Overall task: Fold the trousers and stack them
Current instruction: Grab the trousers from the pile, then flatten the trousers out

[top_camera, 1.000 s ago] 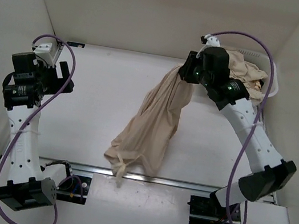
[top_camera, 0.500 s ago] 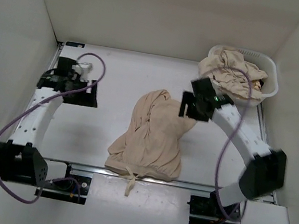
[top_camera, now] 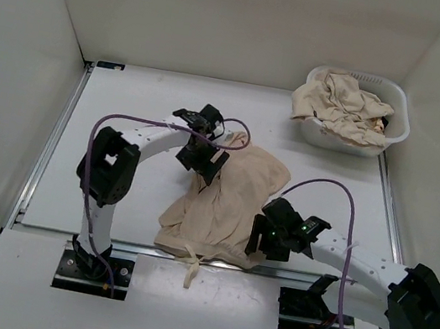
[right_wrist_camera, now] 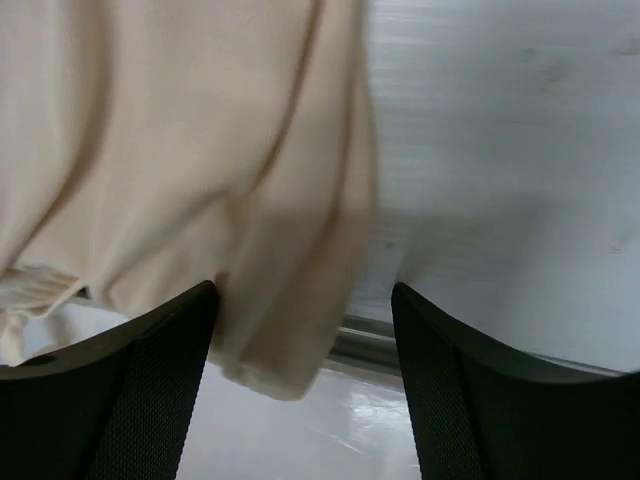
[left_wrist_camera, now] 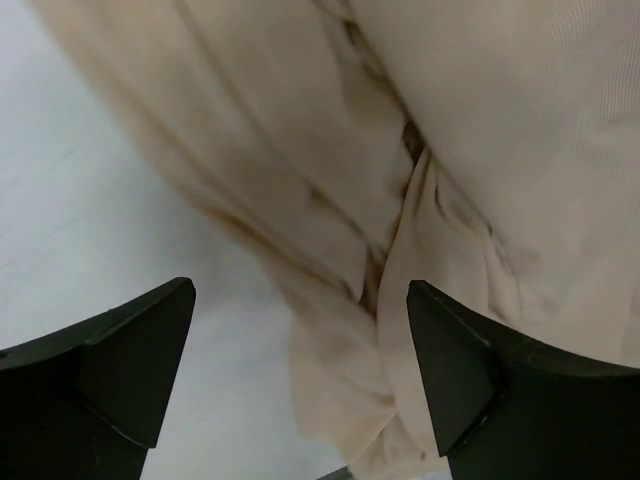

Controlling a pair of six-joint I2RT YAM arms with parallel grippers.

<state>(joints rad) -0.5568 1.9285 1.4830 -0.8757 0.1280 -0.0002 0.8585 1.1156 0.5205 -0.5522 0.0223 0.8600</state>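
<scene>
A pair of beige-tan trousers lies crumpled in a heap at the middle of the table, its lower edge at the table's near edge. My left gripper is open over the heap's upper left edge; the left wrist view shows folds of the trousers between its spread fingers. My right gripper is open at the heap's lower right corner; the right wrist view shows the trousers' hem between its fingers. More beige trousers fill the basket.
A white plastic laundry basket stands at the back right. A metal rail runs along the table's near edge, also in the right wrist view. White walls enclose the table on three sides.
The right gripper has let go of the trousers and swung down to the heap's near right corner. The left arm has reached from the far left to the heap's upper left. The heap spread flatter.
</scene>
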